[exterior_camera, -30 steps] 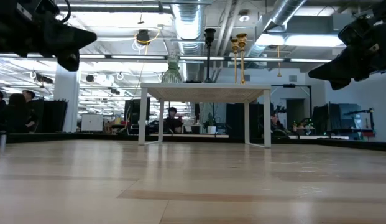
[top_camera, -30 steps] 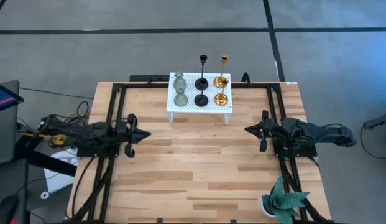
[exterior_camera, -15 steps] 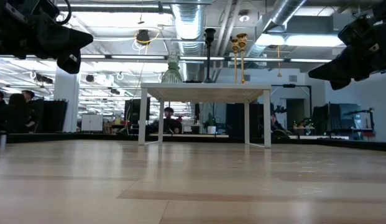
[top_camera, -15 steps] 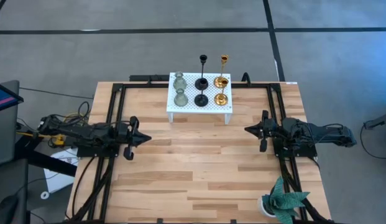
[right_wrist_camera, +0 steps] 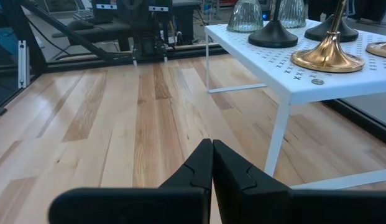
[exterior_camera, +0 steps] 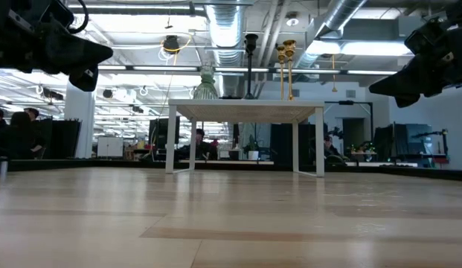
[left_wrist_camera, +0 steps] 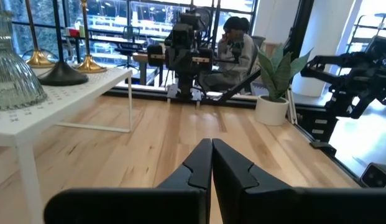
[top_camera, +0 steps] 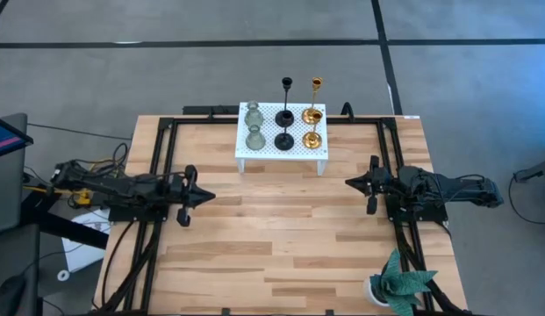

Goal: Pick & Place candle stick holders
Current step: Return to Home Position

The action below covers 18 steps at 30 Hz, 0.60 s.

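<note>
You are looking at a wooden tabletop with one arm at each side. The left arm reaches inward from the left edge, its gripper held well above the table. The left tool points inward over bare wood, and its wrist view shows the two fingers pressed together, clenched on nothing. The right arm reaches likewise inward from the right edge. The right tool also faces inward with its fingers closed on each other, well apart from the shelf. A white perforated shelf stands on its legs at the middle of the far edge. A green leafy plant in a white pot sits at the near right corner. All six candle stick holders stand upright on the shelf in three columns of two. The two green glass holders are on the left, the two black holders in the middle and the two gold holders on the right. In each column one holder stands just behind the other; whether the pairs touch cannot be told. Both tools are well apart from every holder.
</note>
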Tool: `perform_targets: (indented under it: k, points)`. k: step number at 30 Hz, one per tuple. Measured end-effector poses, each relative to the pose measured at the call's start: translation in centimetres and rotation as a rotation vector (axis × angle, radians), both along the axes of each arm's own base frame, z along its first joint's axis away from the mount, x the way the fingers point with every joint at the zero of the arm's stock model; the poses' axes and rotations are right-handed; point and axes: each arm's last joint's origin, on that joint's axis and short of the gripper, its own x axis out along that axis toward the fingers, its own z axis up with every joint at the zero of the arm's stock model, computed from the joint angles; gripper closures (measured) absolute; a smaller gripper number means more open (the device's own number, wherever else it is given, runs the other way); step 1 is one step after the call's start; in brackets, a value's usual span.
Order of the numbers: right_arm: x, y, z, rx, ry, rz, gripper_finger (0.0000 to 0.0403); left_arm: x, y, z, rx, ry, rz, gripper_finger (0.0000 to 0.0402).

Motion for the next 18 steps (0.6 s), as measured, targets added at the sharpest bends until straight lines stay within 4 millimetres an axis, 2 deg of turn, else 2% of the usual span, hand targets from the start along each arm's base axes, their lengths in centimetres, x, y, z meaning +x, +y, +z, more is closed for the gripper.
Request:
perform_targets:
  k: [18]
  points:
    - [0.0, 0.0, 0.0, 0.000, 0.000, 0.000, 0.0403, 1.0, -0.2, -1.2, 0.032, 0.137, 0.000, 0.0389]
